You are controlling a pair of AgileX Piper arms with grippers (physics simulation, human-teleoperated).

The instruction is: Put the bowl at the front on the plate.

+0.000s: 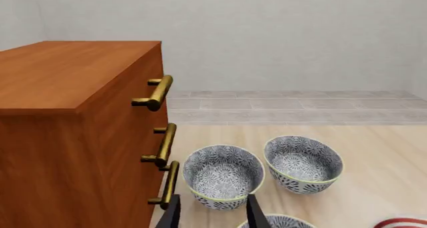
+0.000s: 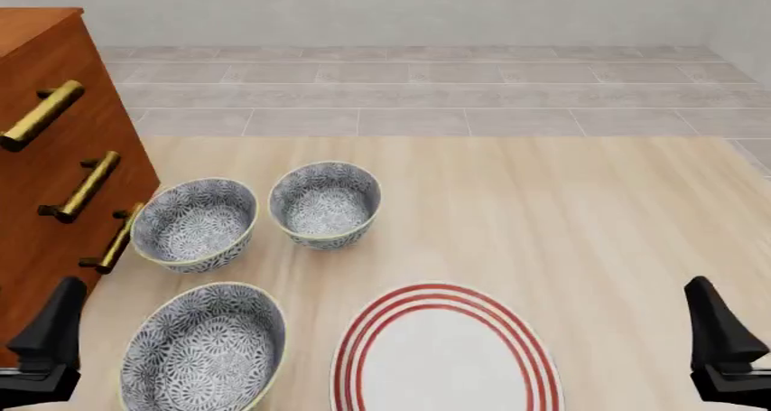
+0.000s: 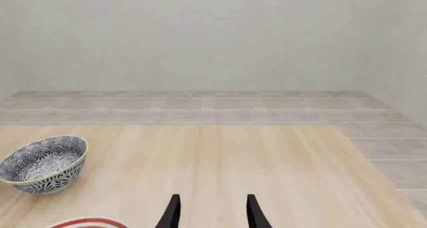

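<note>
The bowl (image 2: 205,350) at the front stands upright on the table, blue-grey floral with a pale rim, just left of the plate (image 2: 446,357); only its rim (image 1: 277,221) shows in the left wrist view. The white plate with red rings lies flat at the front middle, bare. My left gripper (image 1: 212,202) hangs open and empty at the front left, short of the bowl and apart from it. At the front right, well clear of the plate, my right gripper (image 3: 212,199) is open and empty too.
Two look-alike bowls stand further back, one on the left (image 2: 195,223) and one beside it on the right (image 2: 325,203). A wooden drawer cabinet (image 2: 49,158) with brass handles (image 2: 85,187) fills the left side, close to the left bowls.
</note>
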